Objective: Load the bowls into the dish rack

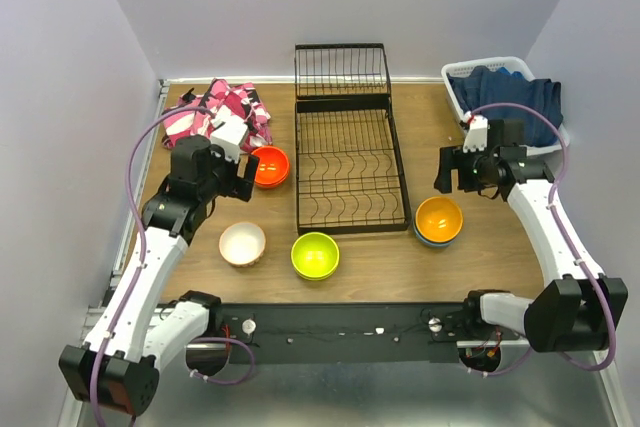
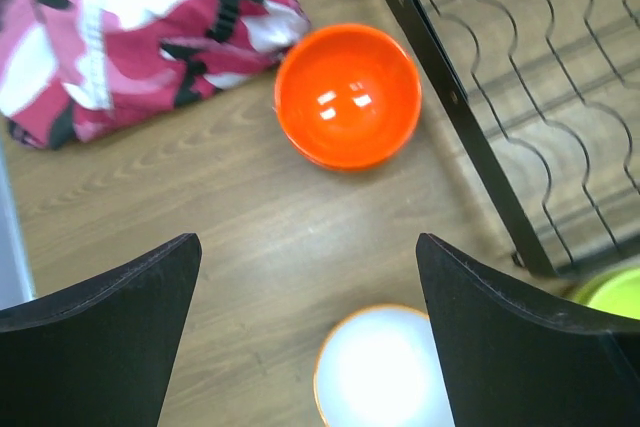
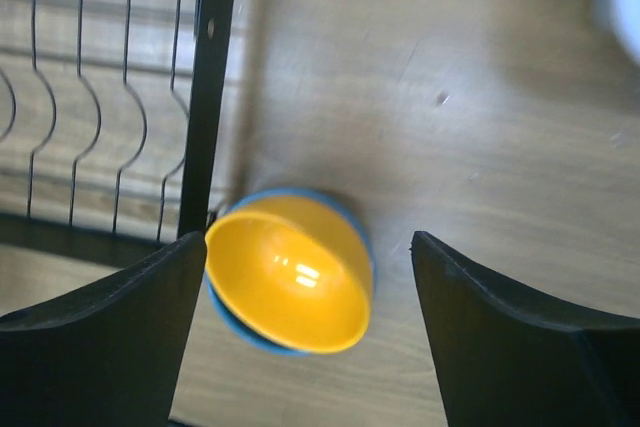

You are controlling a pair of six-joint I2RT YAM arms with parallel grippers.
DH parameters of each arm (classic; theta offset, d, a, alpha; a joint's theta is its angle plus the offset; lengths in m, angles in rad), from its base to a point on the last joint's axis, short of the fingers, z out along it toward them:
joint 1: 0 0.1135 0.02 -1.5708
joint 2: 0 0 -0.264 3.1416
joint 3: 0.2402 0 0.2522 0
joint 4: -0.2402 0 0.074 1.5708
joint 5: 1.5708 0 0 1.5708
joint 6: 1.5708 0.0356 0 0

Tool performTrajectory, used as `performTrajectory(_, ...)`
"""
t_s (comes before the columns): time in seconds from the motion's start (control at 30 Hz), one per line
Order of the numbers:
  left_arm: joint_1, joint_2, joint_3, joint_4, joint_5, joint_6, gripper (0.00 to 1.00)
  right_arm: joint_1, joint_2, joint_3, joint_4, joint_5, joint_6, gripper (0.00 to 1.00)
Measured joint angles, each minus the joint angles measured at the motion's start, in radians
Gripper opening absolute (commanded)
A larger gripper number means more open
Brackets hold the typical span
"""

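The black wire dish rack stands empty at the table's middle. A red-orange bowl sits left of it, also in the left wrist view. A cream-white bowl and a lime green bowl sit near the front. An orange bowl rests tilted inside a blue bowl by the rack's right front corner. My left gripper is open and empty, above the table between the red-orange and cream-white bowls. My right gripper is open and empty above the orange bowl.
A pink, white and black cloth lies at the back left. A white laundry basket with dark blue clothes stands at the back right. The rack's upright wire section is at the back. The table's front edge carries the arm bases.
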Motion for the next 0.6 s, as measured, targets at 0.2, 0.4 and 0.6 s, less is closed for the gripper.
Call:
performTrajectory(0.2,-0.002,0.093,0.043,-0.14,0.07,0.043,0.99,0.0,0.044,-0.008,-0.064,-0.031,-0.004,0.78)
performTrajectory(0.4,-0.002,0.13,0.043,-0.18,0.103,0.06,0.99,0.0,0.08,-0.008,-0.073,-0.028,-0.048,0.68)
performTrajectory(0.6,-0.002,0.195,0.06,-0.175,0.11,0.085,0.98,0.0,0.122,-0.008,-0.074,-0.02,-0.133,0.61)
